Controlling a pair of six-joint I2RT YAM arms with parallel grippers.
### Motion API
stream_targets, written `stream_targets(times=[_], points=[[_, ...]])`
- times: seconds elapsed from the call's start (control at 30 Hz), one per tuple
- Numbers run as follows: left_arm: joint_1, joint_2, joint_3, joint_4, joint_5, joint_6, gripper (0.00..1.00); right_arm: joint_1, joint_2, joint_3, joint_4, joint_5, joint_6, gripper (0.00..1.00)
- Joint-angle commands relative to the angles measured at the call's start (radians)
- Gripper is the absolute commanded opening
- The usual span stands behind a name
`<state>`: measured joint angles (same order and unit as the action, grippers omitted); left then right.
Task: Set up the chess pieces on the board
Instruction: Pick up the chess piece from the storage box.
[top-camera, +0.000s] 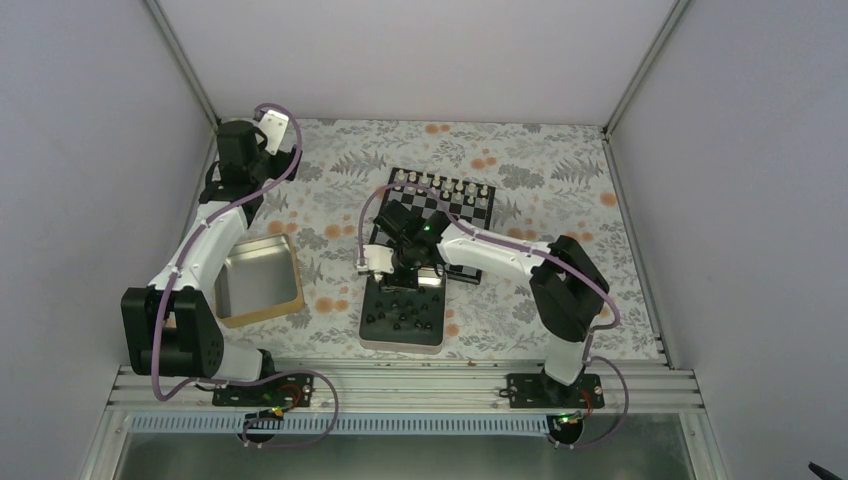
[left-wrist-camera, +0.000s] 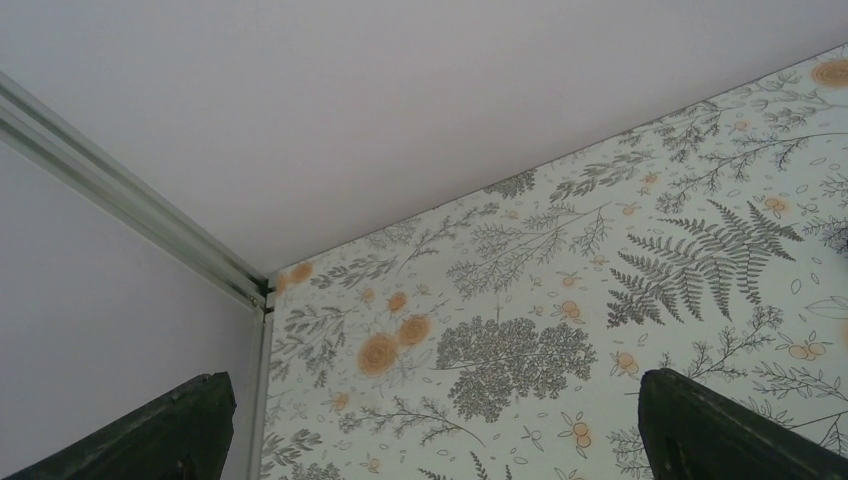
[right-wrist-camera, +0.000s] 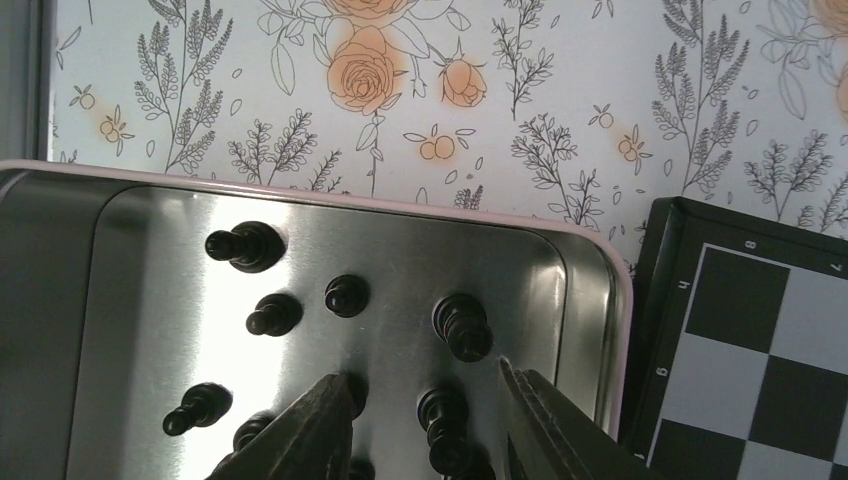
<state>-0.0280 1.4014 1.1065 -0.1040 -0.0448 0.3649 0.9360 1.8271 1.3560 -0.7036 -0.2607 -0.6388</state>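
Several tiny black chess pieces stand in a rectangular silver tin just in front of the board. My right gripper hangs low over that tin. In the right wrist view its jaws stand partly apart on either side of one black piece, with a gap on each side. Other black pieces dot the tin floor, and the board's corner shows at right. My left gripper is raised at the far left corner, open and empty.
Pale pieces line the board's far rows. A gold-rimmed square tin sits at left beside the left arm. The cell's walls and metal posts close in the flowered tabletop.
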Motion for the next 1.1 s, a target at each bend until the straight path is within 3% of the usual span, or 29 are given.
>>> stream_targets(times=[0.0,0.9,1.07], points=[[0.005,-0.019,-0.010,0.020,-0.006,0.012,1.00,0.010,0.029,0.022,0.012,-0.019,0.008,0.39],[0.022,-0.048,-0.033,0.025,0.008,0.014,1.00,0.011,0.134,0.062,0.060,0.026,0.014,0.34],[0.023,-0.052,-0.031,0.021,0.017,0.012,1.00,0.011,0.143,0.063,0.057,0.030,0.016,0.29]])
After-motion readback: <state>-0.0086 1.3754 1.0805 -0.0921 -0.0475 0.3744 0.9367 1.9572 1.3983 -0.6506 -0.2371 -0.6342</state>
